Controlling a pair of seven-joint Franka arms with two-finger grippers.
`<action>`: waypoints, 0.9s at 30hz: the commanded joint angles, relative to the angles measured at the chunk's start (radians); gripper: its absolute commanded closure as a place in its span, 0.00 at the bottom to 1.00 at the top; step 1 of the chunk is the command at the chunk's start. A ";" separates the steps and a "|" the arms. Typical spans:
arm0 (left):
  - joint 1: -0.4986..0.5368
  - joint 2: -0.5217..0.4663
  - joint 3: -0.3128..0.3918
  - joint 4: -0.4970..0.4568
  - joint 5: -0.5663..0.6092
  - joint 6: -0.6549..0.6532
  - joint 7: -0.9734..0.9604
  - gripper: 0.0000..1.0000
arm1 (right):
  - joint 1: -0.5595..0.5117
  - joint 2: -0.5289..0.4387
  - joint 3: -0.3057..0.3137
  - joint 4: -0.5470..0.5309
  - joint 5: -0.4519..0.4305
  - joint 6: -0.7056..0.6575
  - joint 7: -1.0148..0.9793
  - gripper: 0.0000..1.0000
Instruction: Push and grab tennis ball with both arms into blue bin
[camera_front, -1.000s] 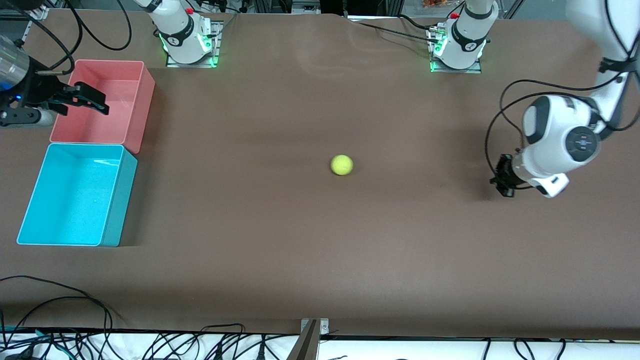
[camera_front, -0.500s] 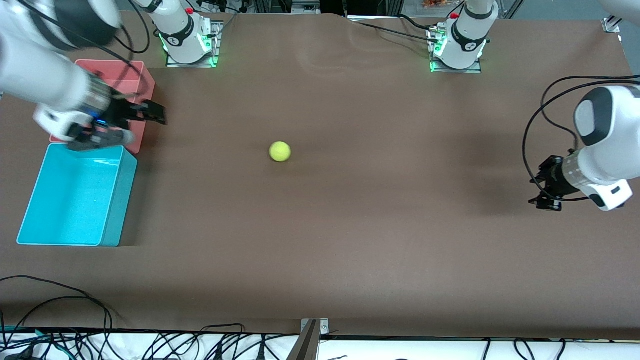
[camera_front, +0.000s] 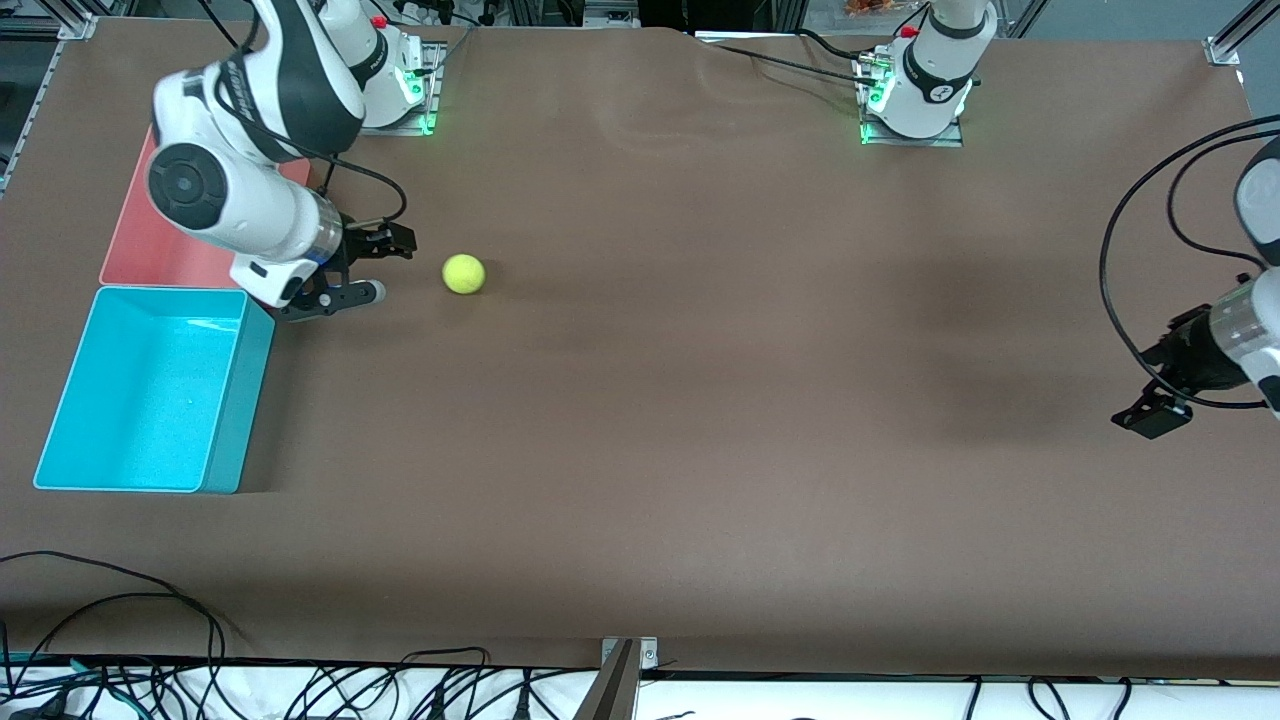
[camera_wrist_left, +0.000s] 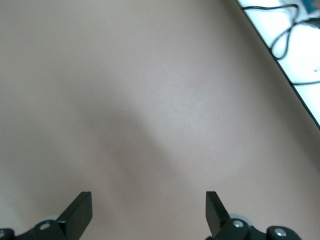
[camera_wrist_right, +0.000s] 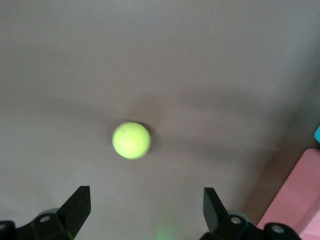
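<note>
1. Tennis ball (camera_front: 464, 273) is what you are after: it sits on the bare brown counter (camera_front: 700, 450), toward the right arm's end and well in from every edge.
2. Nearest the front camera you see the counter's front edge, with black cables (camera_front: 150, 640) looping along it.
3. Next in, you find the blue bin (camera_front: 225, 400) near the counter's edge at the right arm's end, standing open side up with nothing in it. It lies nearer the front camera than the ball and apart from it.
4. At the other end of the counter, your left claw (camera_front: 1150, 415) hangs high over bare counter close to that end's edge. Its wrist view shows the two fingers (camera_wrist_left: 80, 212) spread wide with nothing between them.
5. Farther in, your right claw (camera_front: 380, 265) is high over the counter just beside the ball, between it and the bins. Its fingers (camera_wrist_right: 75, 207) are spread wide; in its wrist view the ball lies ahead of the gap, not touched.
6. Just past the blue bin, toward the arm bases, you have the pink bin (camera_front: 130, 250), largely covered by the right arm (camera_front: 240, 200).
7. Along the counter's back edge stand the two arm bases (camera_front: 915, 90), lit green.
</note>
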 joint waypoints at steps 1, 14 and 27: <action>-0.006 0.001 -0.009 0.087 0.038 -0.087 0.155 0.00 | 0.004 -0.027 0.000 -0.148 0.009 0.132 0.001 0.00; -0.010 0.001 -0.017 0.215 0.031 -0.206 0.562 0.00 | -0.002 0.123 -0.006 -0.197 -0.014 0.131 -0.013 0.00; -0.014 0.001 -0.033 0.260 0.022 -0.301 0.919 0.00 | -0.013 0.224 -0.057 -0.197 -0.112 0.054 -0.027 0.00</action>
